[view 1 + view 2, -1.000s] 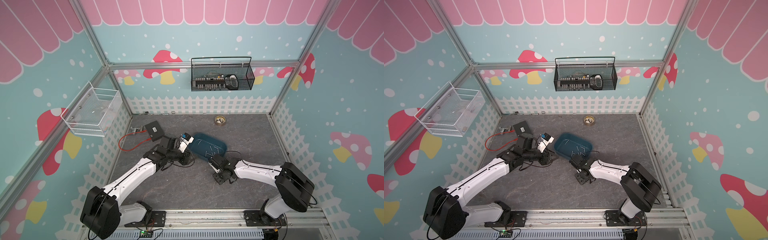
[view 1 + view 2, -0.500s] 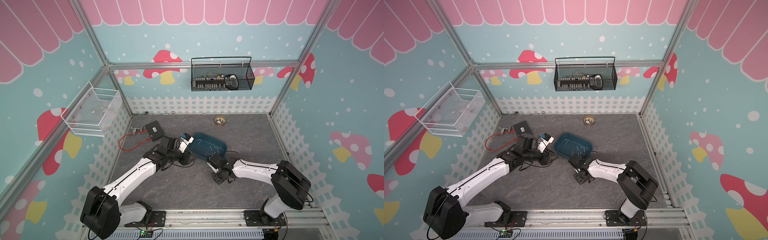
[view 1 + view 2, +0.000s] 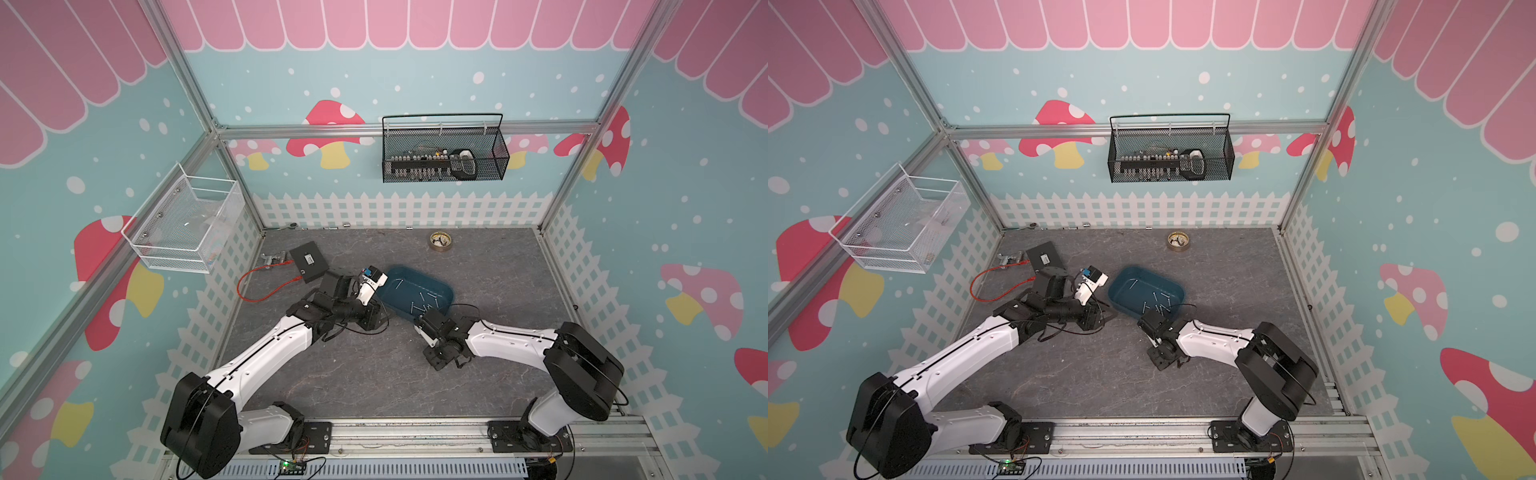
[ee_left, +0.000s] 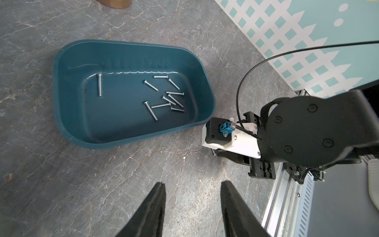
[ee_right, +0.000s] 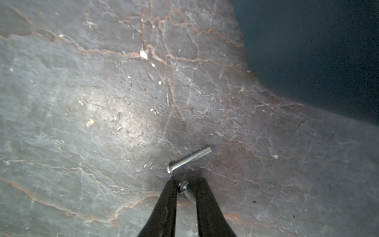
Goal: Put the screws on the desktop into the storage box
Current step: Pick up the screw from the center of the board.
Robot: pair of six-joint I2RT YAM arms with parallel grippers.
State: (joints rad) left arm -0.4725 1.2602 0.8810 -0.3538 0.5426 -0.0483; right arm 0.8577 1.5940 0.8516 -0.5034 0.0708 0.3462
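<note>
The right end effector is closing on a screw; a second screw lies just beyond its tips. The left end effector hangs half-open, empty.

**Veined grey surface, lightly scattered**

The dark grey surface, veined like marble, carries a teal storage box near its middle. Toward the back left lie a flat black box with a white label, a looping red cable and a small metal fitting. A tan tape roll sits near the back, and small metal bits line the rear edge. Two screws lie close together on the bare top, near the storage box's wall
</note>
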